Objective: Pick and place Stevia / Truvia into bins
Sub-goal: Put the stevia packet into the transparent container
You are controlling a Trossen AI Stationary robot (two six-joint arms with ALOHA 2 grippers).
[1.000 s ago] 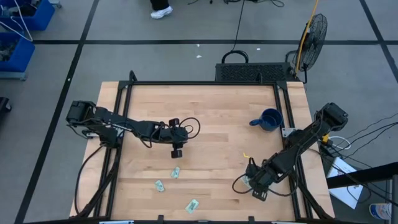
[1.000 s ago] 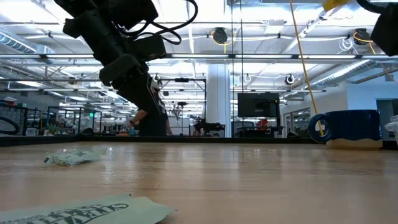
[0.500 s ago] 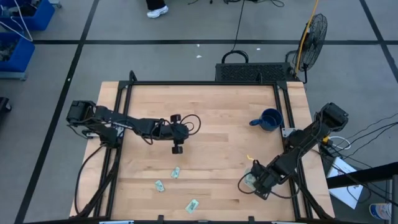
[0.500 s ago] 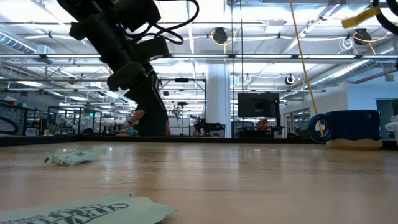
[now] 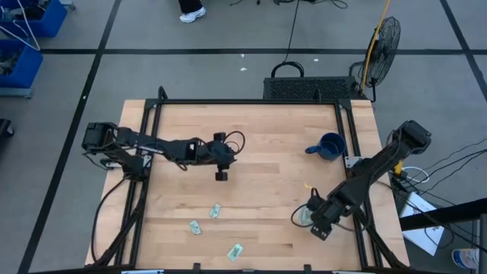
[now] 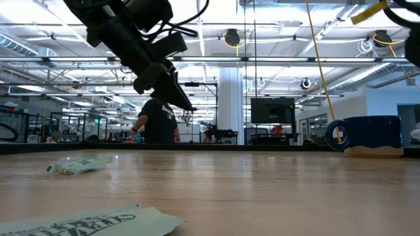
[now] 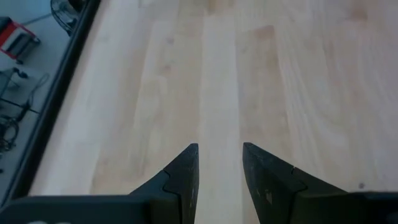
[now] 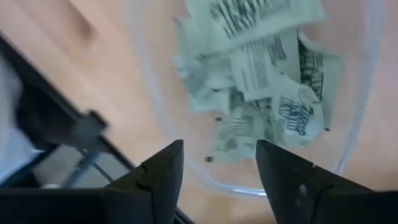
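Observation:
Three pale green and white Stevia sachets (image 5: 214, 211), (image 5: 195, 227), (image 5: 234, 252) lie flat on the wood near the table's front edge. Two of them show in the low view (image 6: 75, 165), (image 6: 92, 223). The clear bin (image 5: 304, 217) stands at the front right and holds several sachets (image 8: 261, 68). My right gripper (image 8: 219, 168) hangs open just above the bin (image 8: 146, 118), with nothing between its fingers. My left gripper (image 5: 221, 173) hovers open over bare wood (image 7: 219, 165) at the table's middle, beyond the loose sachets.
A dark blue mug (image 5: 329, 146) stands at the right, beyond the bin; it shows in the low view too (image 6: 367, 134). Black frame rails (image 5: 144, 152) run along the table's sides. Bare wood lies between the two grippers.
My left gripper has gone toward the table's far edge and a little to the right, away from the loose sachets. My right gripper has stayed over the bin, shifting only slightly.

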